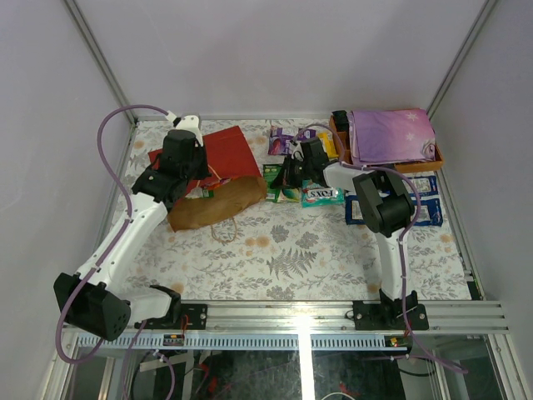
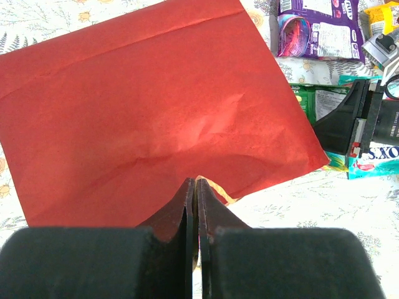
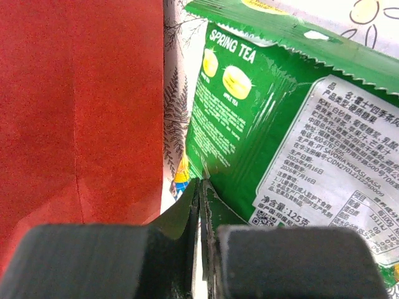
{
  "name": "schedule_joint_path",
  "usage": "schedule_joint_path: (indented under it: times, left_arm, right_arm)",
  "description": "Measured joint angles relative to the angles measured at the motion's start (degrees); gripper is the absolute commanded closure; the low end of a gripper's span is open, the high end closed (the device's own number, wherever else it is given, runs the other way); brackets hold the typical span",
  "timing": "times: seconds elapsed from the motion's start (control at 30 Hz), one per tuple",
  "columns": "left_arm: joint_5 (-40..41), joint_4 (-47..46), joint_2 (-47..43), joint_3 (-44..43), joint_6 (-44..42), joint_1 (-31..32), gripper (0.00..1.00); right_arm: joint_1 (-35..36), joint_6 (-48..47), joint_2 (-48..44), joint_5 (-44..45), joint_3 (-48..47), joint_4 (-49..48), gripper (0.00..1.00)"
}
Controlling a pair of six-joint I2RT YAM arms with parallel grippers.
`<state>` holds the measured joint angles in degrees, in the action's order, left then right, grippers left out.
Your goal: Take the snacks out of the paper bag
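bag (image 2: 156, 112): laid flat, red side up, brown inner side seen at its near end.
left gripper (image 2: 196, 182): jaws pressed together at the bag's near edge; whether paper is pinched cannot be told.
right gripper (image 3: 201, 182): jaws clamped on the edge of the green packet.
green packet (image 3: 249, 124): lying just right of the bag, outside it.
teal packet (image 1: 323, 196): placed right of the bag, beside the green packet.
purple packet (image 1: 281, 140): placed beyond the green packet, near the bag's far right corner.

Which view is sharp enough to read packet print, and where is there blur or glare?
Right wrist: green packet print crisp, mild sheen, right pincer blurred up close. Left wrist: paper bag sharp, bright patch mid-sheet. Top external: even light, packets too small to read.
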<state>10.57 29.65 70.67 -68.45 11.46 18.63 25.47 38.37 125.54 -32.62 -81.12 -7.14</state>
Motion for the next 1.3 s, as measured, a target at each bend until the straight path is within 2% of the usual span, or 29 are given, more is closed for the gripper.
schedule_joint_path:
  times: [0.33,0.67,0.9,1.17,1.3]
  left_arm:
    - [-0.1,0.0,0.0,0.0,0.0,0.0,1.0]
    - [-0.1,0.0,0.0,0.0,0.0,-0.1,1.0]
    - [-0.1,0.0,0.0,0.0,0.0,-0.2,1.0]
    - [-0.1,0.0,0.1,0.0,0.0,-0.4,1.0]
    - [-0.1,0.1,0.1,0.0,0.0,-0.4,1.0]
  right_arm:
    - [0.0,-0.9,-1.0,0.2,-0.9,1.3,1.0]
    - [-0.8,7.0,-1.2,-6.5,3.1,-13.8,1.0]
    - [-1.4,11.2,3.2,-8.8,6.4,-17.2,1.0]
    - [-1.6,11.6,-0.6,-8.9,6.3,-16.9,1.0]
    - [-1.6,13.2,-4.4,-9.0,6.3,-20.2,1.0]
